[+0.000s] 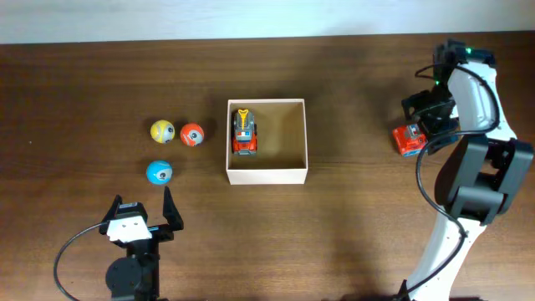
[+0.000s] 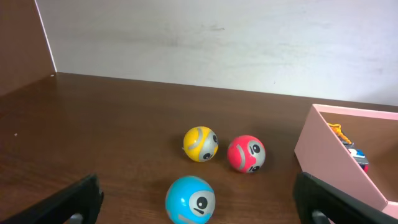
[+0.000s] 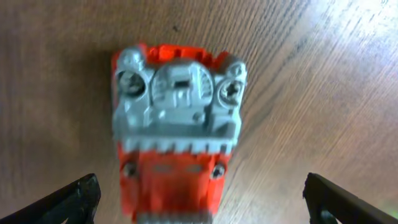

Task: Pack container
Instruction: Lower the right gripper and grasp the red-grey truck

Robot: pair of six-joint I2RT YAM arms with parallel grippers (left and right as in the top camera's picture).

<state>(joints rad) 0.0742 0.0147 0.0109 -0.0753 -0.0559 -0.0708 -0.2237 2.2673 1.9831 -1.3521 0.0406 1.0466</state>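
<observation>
Dark tabletop (image 1: 351, 234) below; my right fingers (image 3: 351, 202) hang apart over the red toy car (image 3: 177, 124), left fingers (image 2: 68, 202) apart too. Next, I reckon: drop, clamp, carry left into the container (image 1: 267, 175).

A dark brown wooden desk (image 1: 84, 84) with a fine lengthwise grain fills nearly the whole overhead view, lit softly enough that only faint shadows fall on it. Along its far edge rises a pale, off-white wall (image 2: 217, 43), plain and lightly smudged, which shows from above as a narrow bright strip. In the left wrist view a brown panel (image 2: 22, 43) stands upright at the far left, meeting the wall along a thin white edge.
</observation>
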